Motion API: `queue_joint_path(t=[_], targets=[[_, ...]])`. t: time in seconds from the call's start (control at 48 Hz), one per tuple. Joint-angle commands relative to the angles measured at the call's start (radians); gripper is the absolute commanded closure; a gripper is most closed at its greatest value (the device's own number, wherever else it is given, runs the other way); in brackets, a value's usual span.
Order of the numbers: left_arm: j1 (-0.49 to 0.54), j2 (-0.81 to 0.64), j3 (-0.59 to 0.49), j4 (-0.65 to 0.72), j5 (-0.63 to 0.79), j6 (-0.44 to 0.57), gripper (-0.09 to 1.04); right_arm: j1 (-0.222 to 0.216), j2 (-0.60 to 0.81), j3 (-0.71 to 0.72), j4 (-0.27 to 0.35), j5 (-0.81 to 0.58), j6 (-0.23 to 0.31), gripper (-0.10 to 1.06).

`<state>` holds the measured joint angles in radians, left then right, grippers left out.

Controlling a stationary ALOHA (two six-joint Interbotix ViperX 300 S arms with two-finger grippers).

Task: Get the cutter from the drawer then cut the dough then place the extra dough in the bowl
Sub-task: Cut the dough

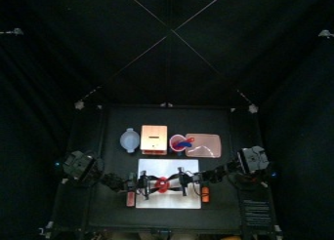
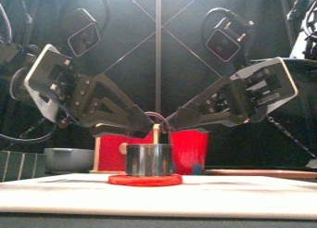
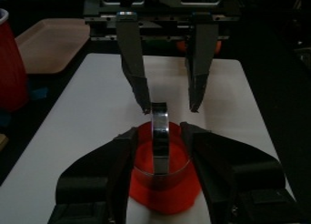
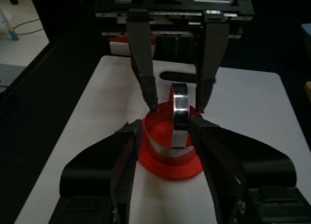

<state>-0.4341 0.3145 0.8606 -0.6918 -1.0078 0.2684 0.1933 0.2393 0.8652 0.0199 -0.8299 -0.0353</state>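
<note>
The round metal cutter (image 2: 151, 158) stands upright on the flat red dough (image 2: 145, 180), in the middle of the white cutting board (image 2: 254, 185). Both arms slope down to it from either side. In the left wrist view my left gripper (image 3: 161, 135) has its jaws against the cutter (image 3: 158, 141) on two sides, with the dough (image 3: 168, 189) red beneath. My right gripper (image 4: 170, 127) holds the cutter (image 4: 180, 118) the same way from the opposite end. From above, the cutter (image 1: 162, 181) is largely visible between the two grippers.
Behind the board stand the blue-grey bowl (image 1: 127, 140) at the left, the wooden box (image 1: 154, 140) in the middle and the pink tray (image 1: 209, 146) with the red cup (image 1: 185, 142) at the right. Bare board (image 1: 190, 199) lies around the dough.
</note>
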Motion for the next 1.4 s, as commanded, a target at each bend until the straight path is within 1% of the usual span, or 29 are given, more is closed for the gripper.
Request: queue_joint_path(t=[0.021,0.146,0.292,0.5,0.625,0.75,0.833,0.938,1.021,1.146,1.396], targets=[[0.003,-0.023,-0.015,0.0,-0.003,0.002,0.14,0.003,-0.04,-0.018,0.009,0.023,-0.003,0.15],[0.002,-0.023,-0.014,-0.002,-0.003,-0.003,0.14,0.005,-0.04,-0.041,0.015,0.075,-0.003,0.15],[0.002,-0.023,-0.015,-0.04,-0.002,-0.002,0.14,0.009,-0.04,-0.069,0.011,0.121,-0.015,0.15],[0.002,-0.023,-0.014,-0.052,0.0,0.003,0.15,0.005,-0.038,-0.061,0.009,0.13,-0.02,0.17],[0.002,-0.026,-0.021,-0.04,0.009,0.003,0.16,0.005,-0.032,-0.063,0.012,0.13,-0.02,0.21],[0.0,-0.026,-0.02,-0.008,0.032,0.003,0.16,-0.028,-0.026,-0.061,0.011,0.132,-0.018,0.28],[0.0,-0.028,-0.017,0.002,0.052,0.003,0.17,-0.035,-0.026,-0.064,0.009,0.137,-0.02,0.33],[0.0,-0.031,-0.008,0.005,0.064,0.003,0.23,-0.051,-0.026,-0.069,0.006,0.161,-0.021,0.37],[0.0,-0.031,-0.003,0.003,0.064,0.003,0.28,-0.067,-0.026,-0.072,0.006,0.184,-0.021,0.38],[0.002,-0.038,0.008,0.0,0.066,0.003,0.34,-0.078,-0.026,-0.08,0.0,0.199,-0.021,0.38],[-0.008,-0.063,0.031,-0.008,0.069,0.003,0.35,-0.094,-0.026,-0.094,0.0,0.255,-0.021,0.38]])
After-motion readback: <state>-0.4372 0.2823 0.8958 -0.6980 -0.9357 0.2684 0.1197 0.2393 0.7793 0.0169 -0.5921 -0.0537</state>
